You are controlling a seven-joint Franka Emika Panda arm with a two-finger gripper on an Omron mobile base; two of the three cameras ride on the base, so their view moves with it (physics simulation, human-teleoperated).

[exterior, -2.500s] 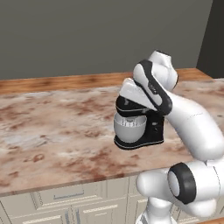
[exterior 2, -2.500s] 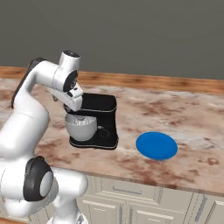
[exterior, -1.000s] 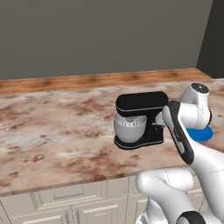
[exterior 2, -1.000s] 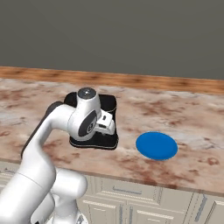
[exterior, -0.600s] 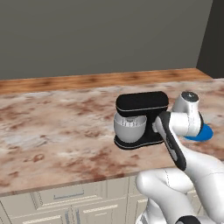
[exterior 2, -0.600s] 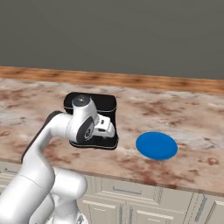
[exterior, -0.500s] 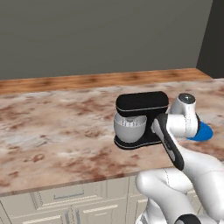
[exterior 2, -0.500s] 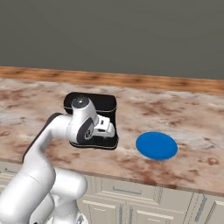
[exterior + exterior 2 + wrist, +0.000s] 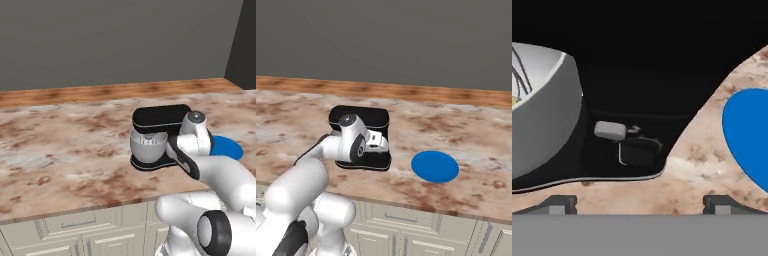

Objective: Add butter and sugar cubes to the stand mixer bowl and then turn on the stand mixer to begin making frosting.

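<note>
Claw [image 9: 640,202] gapes wide, empty, at the stand mixer [image 9: 637,145] — bowl [image 9: 542,115] cut off at the frame's edge.

— What sits on the marbled brown counter [image 9: 60,150]?
— A flat blue round plate [image 9: 435,166], lying alone toward the right end.
— And below?
— Cream cabinet drawers [image 9: 70,227] with slim handles. A wood-toned strip [image 9: 406,91] runs along the grey wall [image 9: 100,40].

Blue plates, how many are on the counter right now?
1. The blue plate lies flat on the counter, on the robot's right of the mixer, apart from it. In the left base view the arm partly covers it; anything behind the arm could be hidden.
</note>
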